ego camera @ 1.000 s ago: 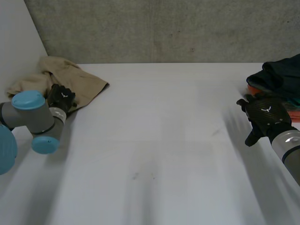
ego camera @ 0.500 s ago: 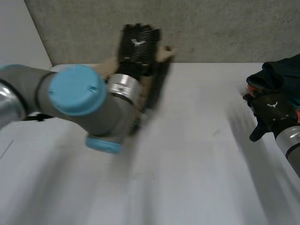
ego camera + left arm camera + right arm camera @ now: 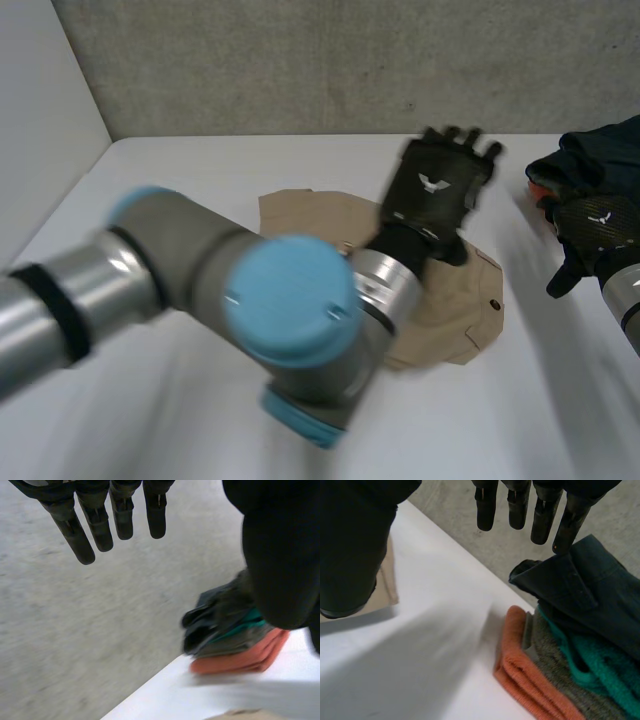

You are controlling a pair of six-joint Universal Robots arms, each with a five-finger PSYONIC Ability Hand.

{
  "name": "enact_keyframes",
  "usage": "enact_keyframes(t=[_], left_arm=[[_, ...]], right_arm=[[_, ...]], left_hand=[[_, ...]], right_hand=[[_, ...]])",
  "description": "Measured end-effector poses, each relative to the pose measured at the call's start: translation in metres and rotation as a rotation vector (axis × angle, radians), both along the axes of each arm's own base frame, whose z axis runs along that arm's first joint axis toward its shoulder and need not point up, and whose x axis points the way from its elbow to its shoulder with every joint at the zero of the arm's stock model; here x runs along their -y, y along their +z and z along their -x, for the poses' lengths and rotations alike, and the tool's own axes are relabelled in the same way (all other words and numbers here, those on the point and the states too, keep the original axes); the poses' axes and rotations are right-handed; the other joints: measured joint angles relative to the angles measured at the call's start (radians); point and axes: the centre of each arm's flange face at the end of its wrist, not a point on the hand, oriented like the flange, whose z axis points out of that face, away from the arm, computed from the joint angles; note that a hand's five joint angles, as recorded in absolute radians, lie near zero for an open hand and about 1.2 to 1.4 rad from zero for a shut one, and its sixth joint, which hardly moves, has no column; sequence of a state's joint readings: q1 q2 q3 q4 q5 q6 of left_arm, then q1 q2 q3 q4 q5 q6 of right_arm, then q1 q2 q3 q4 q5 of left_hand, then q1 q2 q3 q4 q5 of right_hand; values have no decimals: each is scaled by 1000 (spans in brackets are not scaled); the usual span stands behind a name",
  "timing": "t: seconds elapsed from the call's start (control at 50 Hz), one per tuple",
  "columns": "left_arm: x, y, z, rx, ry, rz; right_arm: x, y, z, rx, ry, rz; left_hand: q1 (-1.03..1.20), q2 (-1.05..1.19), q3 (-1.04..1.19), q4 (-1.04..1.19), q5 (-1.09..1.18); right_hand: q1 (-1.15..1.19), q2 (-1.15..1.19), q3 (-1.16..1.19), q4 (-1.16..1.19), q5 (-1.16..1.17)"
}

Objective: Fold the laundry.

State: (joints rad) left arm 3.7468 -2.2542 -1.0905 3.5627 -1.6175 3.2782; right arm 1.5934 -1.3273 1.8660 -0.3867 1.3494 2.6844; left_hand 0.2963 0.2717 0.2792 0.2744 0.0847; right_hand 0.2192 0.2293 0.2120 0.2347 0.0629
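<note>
Tan garment down on the tabletop, both hands empty, no fold begun.

The left arm [image 3: 290, 310] lies across the tan garment [image 3: 468, 300], which sits rumpled in the middle of the tabletop [image 3: 190, 180] and is partly hidden beneath the arm. The left hand [image 3: 436, 190] is over its far edge, fingers straight and holding nothing. It is probably clear of the cloth, though contact cannot be ruled out. The right hand [image 3: 597, 232] is relaxed and empty, just beside the folded stack [image 3: 595, 155].

Risks:
- A low arm could drag the garment askew.
- Folding before spreading would set creases.
- The hands are near enough to clash if both reach for one edge.
- A careless right-hand sweep could topple the stack.
</note>
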Motion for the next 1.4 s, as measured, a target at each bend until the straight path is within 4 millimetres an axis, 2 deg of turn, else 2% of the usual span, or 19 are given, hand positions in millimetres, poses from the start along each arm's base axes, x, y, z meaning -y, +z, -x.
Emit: enact_keyframes(t=[0.16, 0.24, 0.4, 0.48, 0.64, 0.68, 0.72, 0.74, 0.76, 0.82, 0.94, 1.0, 1.02, 1.08, 1.1, 1.14, 1.16, 1.26, 1.4], left_arm=[[47, 15, -86, 146, 220, -30], [77, -3, -129, 274, 351, -62], [100, -51, -177, 502, 453, -125], [101, -67, -180, 547, 436, -137], [113, -102, -167, 524, 352, -85], [115, -105, -164, 513, 341, -72], [119, -111, -158, 495, 323, -45], [119, -112, -157, 493, 321, -41], [121, -113, -155, 487, 318, -32], [123, -111, -152, 477, 320, -18], [124, -69, -155, 415, 380, 52], [116, -29, -160, 357, 422, 105], [109, -2, -163, 314, 443, 141], [96, 31, -169, 259, 466, 183], [85, 57, -174, 215, 482, 216], [71, 81, -181, 178, 494, 242], [66, 89, -184, 167, 499, 249], [44, 110, -198, 165, 517, 232], [49, 87, -194, 245, 504, 146]], right_arm=[[-26, 15, -10, 70, 12, -159], [-50, 20, -24, 139, 44, -303], [-93, 10, -53, 157, 140, -483], [-103, -4, -65, 146, 185, -504], [-98, -40, -86, 166, 207, -456], [-95, -45, -88, 167, 202, -444], [-90, -51, -91, 165, 190, -416], [-89, -52, -92, 165, 186, -408], [-86, -53, -93, 164, 180, -389], [-81, -52, -94, 165, 175, -357], [-68, -14, -96, 150, 191, -194], [-65, 25, -97, 110, 213, -75], [-65, 51, -97, 81, 223, -8], [-67, 83, -96, 40, 234, 64], [-69, 110, -95, 9, 241, 110], [-71, 122, -95, -5, 246, 125], [-74, 147, -94, -29, 258, 152], [-77, 192, -94, -84, 300, 173], [-58, 184, -109, -149, 346, 135]], left_hand=[[0, 0, 0, 0, 0], [0, 0, 0, 0, 0], [4, 6, 5, 6, 11], [10, 33, 19, 24, 43], [392, 385, 377, 385, 397], [482, 482, 462, 469, 479], [851, 847, 834, 846, 849], [854, 888, 871, 884, 878], [854, 916, 902, 915, 887], [854, 923, 908, 921, 887], [854, 925, 909, 921, 887], [854, 925, 910, 922, 887], [854, 925, 910, 922, 887], [854, 926, 912, 922, 887], [854, 927, 914, 922, 887], [854, 927, 914, 922, 887], [854, 927, 914, 922, 887], [854, 927, 914, 925, 887], [854, 927, 914, 926, 887]], right_hand=[[0, 0, 0, 0, 0], [0, 0, 0, 0, 0], [0, 0, 0, 0, 0], [0, 0, 0, 0, 0], [80, 93, 100, 81, 81], [254, 276, 278, 256, 239], [513, 579, 567, 540, 519], [513, 579, 567, 540, 519], [769, 889, 884, 843, 831], [788, 910, 914, 868, 855], [842, 946, 968, 931, 913], [842, 946, 968, 931, 913], [842, 946, 968, 931, 913], [842, 946, 968, 931, 913], [842, 946, 968, 932, 916], [842, 946, 968, 932, 916], [842, 946, 968, 932, 916], [842, 946, 968, 953, 921], [863, 946, 968, 953, 921]])
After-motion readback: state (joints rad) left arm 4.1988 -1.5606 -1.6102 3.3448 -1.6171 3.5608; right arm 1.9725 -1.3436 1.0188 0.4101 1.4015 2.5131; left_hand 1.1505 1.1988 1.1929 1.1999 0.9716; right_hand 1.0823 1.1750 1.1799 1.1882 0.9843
